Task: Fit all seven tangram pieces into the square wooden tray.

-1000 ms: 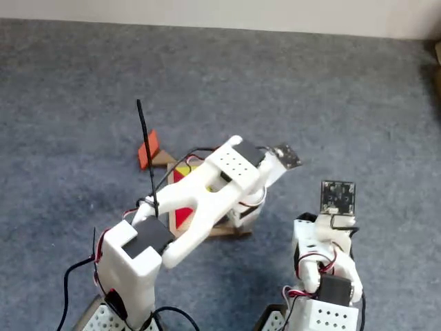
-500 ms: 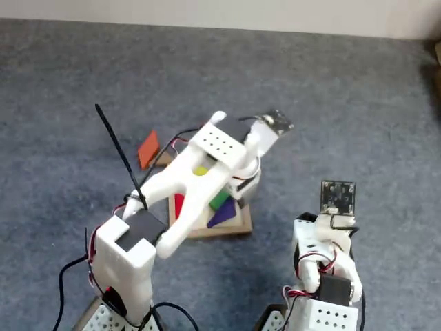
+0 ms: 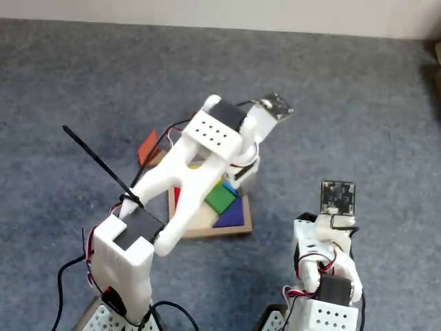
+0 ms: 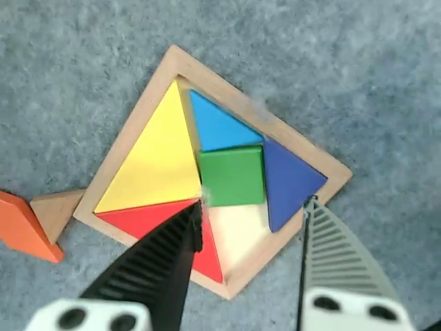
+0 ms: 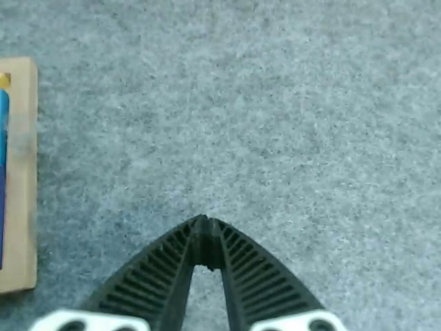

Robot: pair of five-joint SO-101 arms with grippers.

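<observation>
The square wooden tray point(image 4: 234, 93) lies on the carpet under my left gripper point(image 4: 253, 205), which hangs open above it with nothing between its fingers. Inside the tray lie a yellow triangle point(image 4: 155, 162), a light blue triangle point(image 4: 219, 124), a green square point(image 4: 232, 176), a dark blue triangle point(image 4: 286, 179) and a red triangle point(image 4: 176, 224); a bare patch of tray floor shows beside the red one. An orange piece point(image 4: 24, 227) and a tan triangle point(image 4: 55, 210) rest on the carpet just outside the tray. My right gripper point(image 5: 204, 221) is shut over bare carpet.
Seen from above, the left arm point(image 3: 207, 148) stretches over the tray point(image 3: 210, 232) and hides part of it. The right arm point(image 3: 331, 234) stays folded near its base. The orange piece point(image 3: 147, 146) lies beyond the tray's far left corner. Grey carpet surrounds everything.
The left arm has risen and moved farther out across the tray, uncovering the green square and dark blue triangle. The right arm has kept still.
</observation>
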